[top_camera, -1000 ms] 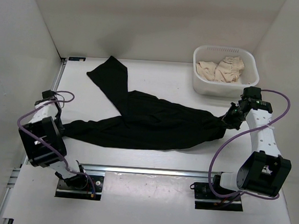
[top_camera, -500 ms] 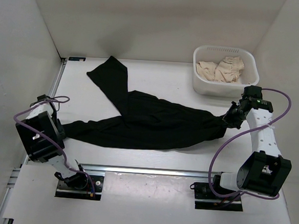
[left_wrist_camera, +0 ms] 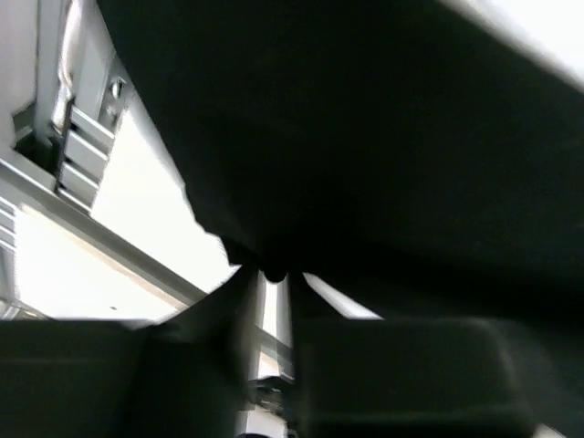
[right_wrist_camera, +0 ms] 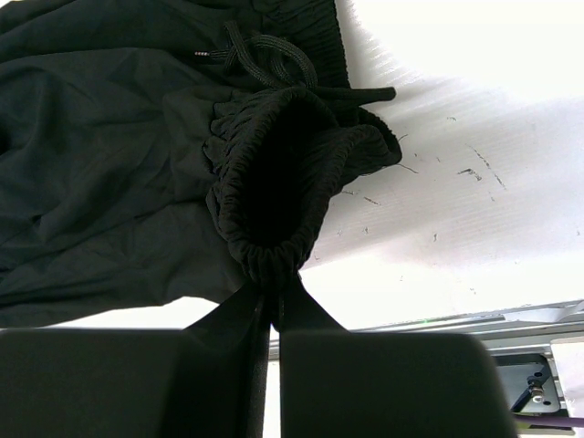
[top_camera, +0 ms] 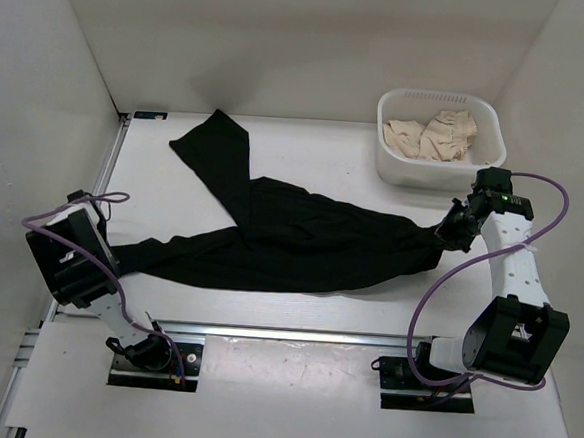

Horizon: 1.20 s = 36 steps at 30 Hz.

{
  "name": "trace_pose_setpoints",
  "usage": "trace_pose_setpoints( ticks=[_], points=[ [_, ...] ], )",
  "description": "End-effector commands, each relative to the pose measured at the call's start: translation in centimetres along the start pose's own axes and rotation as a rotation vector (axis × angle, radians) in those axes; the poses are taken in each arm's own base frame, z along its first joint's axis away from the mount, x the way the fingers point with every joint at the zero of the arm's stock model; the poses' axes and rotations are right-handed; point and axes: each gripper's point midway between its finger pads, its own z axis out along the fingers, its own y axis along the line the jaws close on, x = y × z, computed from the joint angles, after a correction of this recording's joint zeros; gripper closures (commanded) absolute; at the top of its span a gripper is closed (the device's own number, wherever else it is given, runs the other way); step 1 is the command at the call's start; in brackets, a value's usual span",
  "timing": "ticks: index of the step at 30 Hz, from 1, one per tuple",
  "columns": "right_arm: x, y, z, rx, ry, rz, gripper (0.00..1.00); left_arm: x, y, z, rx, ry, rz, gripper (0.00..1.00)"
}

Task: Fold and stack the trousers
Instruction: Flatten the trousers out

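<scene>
The black trousers lie stretched across the table, one leg angling to the far left corner, the other running to the left edge. My right gripper is shut on the elastic waistband, which bunches just above the fingertips, drawstring showing. My left gripper is shut on the hem of the near leg, black fabric filling most of the left wrist view.
A white basket holding beige cloth stands at the back right, just behind my right arm. White walls enclose the table. A metal rail runs along the near edge, also seen in the left wrist view.
My left arm has drawn back toward the left near corner, its gripper closing on the near leg's end. The right arm has not moved.
</scene>
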Motion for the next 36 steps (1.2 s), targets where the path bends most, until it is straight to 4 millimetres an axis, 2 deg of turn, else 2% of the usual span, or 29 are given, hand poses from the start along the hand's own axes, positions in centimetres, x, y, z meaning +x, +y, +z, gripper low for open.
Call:
trace_pose_setpoints(
  ticks=[1,2,3,7,10,11,12,14,15,16,17,20,21,23,24,27,28,29,31,32,34,36],
  points=[
    [-0.7,0.2,-1.4,-0.006,-0.051,-0.026,1.00,-1.0,0.4,-0.1,-0.005,-0.028,-0.017,0.81],
    [-0.7,0.2,-1.4,-0.006,-0.051,-0.026,1.00,-1.1,0.5,-0.3,-0.005,-0.037,-0.021,0.86],
    [-0.7,0.2,-1.4,-0.006,-0.051,-0.026,1.00,-0.9,0.5,-0.3,-0.005,-0.027,-0.017,0.86],
    [-0.6,-1.1,-1.7,0.066,-0.052,-0.021,1.00,-2.4,1.9,-3.1,0.006,-0.103,-0.067,0.86],
    [-1.2,-2.6,-3.1,0.164,-0.093,-0.020,1.00,-4.0,2.6,-6.8,0.057,-0.172,-0.096,0.86],
    [-1.7,-4.3,-3.7,0.263,-0.124,-0.018,1.00,-4.3,2.7,-7.8,0.077,-0.186,-0.099,0.86],
    [-2.0,-5.0,-4.4,0.309,-0.149,-0.004,1.00,-5.9,2.6,-10.0,0.123,-0.233,-0.108,0.86],
    [-2.5,-6.3,-5.4,0.396,-0.181,0.008,1.00,-5.8,2.3,-11.3,0.167,-0.194,-0.091,0.86],
    [-2.7,-6.7,-5.9,0.424,-0.192,0.009,1.00,-6.4,2.3,-11.7,0.177,-0.195,-0.091,0.86],
    [-3.0,-7.5,-6.3,0.477,-0.213,0.019,1.00,-7.9,2.5,-12.9,0.178,-0.231,-0.091,0.86],
    [-3.1,-7.9,-6.5,0.498,-0.221,0.019,1.00,-8.8,2.2,-12.1,0.179,-0.208,-0.085,0.86],
    [-3.3,-8.2,-6.1,0.520,-0.218,0.018,1.00,-11.4,0.9,-12.3,0.174,-0.208,-0.037,0.86],
    [-3.3,-7.8,-5.3,0.488,-0.198,0.006,1.00,-11.9,-0.3,-10.6,0.176,-0.152,-0.007,0.86],
    [-3.4,-7.4,-4.8,0.465,-0.189,-0.006,1.00,-13.2,-1.9,-10.0,0.166,-0.126,0.040,0.82],
    [-3.7,-7.2,-4.7,0.452,-0.195,-0.015,1.00,-13.2,-3.0,-7.9,0.153,-0.057,0.074,0.79],
    [-3.8,-6.3,-3.7,0.400,-0.172,-0.025,1.00,-14.3,-5.1,-6.5,0.130,-0.028,0.129,0.74],
    [-3.7,-6.0,-3.6,0.383,-0.166,-0.025,1.00,-14.3,-6.0,-5.0,0.128,0.007,0.149,0.74],
    [-3.9,-5.8,-3.5,0.367,-0.169,-0.034,1.00,-15.7,-6.8,-5.3,0.131,-0.030,0.154,0.71],
    [-3.7,-5.5,-3.2,0.348,-0.163,-0.035,1.00,-17.0,-7.5,-4.9,0.122,-0.045,0.162,0.69],
    [-3.7,-5.5,-3.2,0.348,-0.163,-0.035,1.00,-18.8,-7.8,-6.2,0.155,-0.108,0.143,0.69],
    [-3.7,-5.3,-3.1,0.338,-0.160,-0.035,1.00,-20.6,-8.6,-7.6,0.189,-0.187,0.131,0.73],
    [-3.4,-5.5,-2.9,0.341,-0.149,-0.035,1.00,-21.6,-8.4,-9.5,0.216,-0.261,0.112,0.85]
  ],
)
